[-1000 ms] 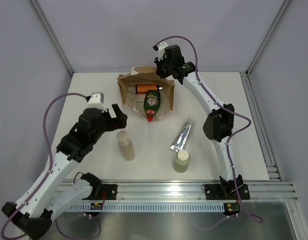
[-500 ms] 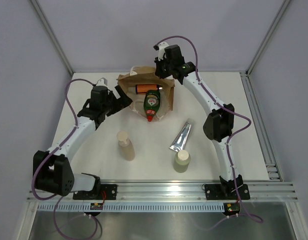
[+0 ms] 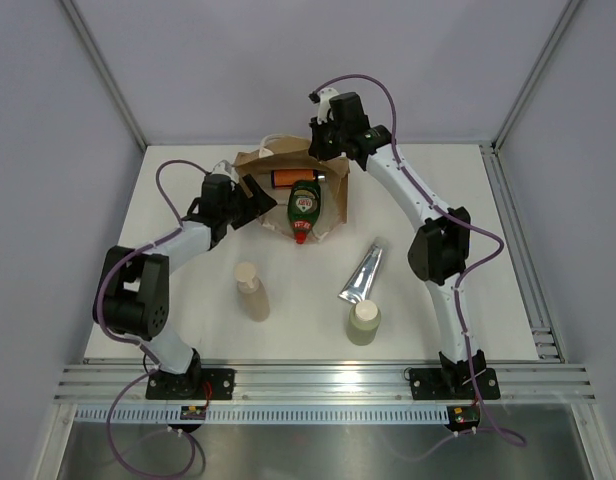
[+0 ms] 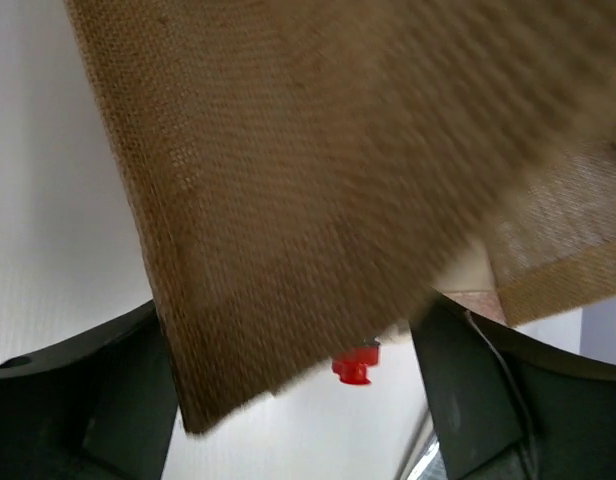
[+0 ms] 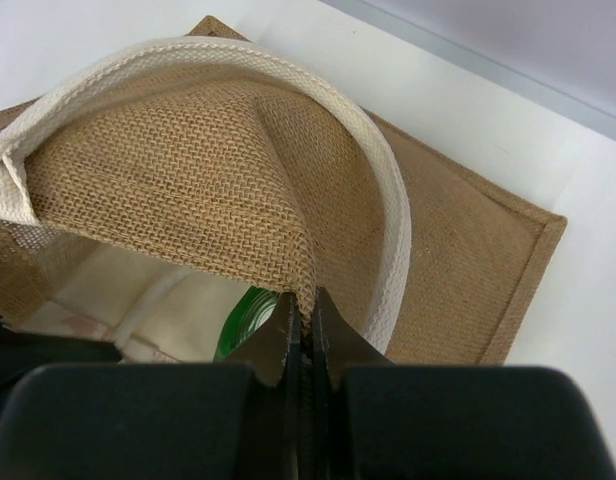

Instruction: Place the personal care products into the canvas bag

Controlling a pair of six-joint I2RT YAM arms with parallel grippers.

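Top view: canvas bag point(image 3: 256, 160) far-centre on the table point(image 3: 468, 230), green bottle point(image 3: 304, 203) half in its mouth, right gripper point(image 3: 326, 140) at the rim, left gripper point(image 3: 250, 190) at its left wall; I'd bite that wall low, then spread gently. Left wrist: jaws wide, astride the jute panel, unclamped. Right wrist alone shows jaws pinched tight on a jute fold.

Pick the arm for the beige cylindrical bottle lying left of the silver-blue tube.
Left. The right gripper is shut on the rim of the brown jute canvas bag, holding it up. The left gripper is open beside the bag, gripping nothing, and the beige cylindrical bottle lies nearest that arm.
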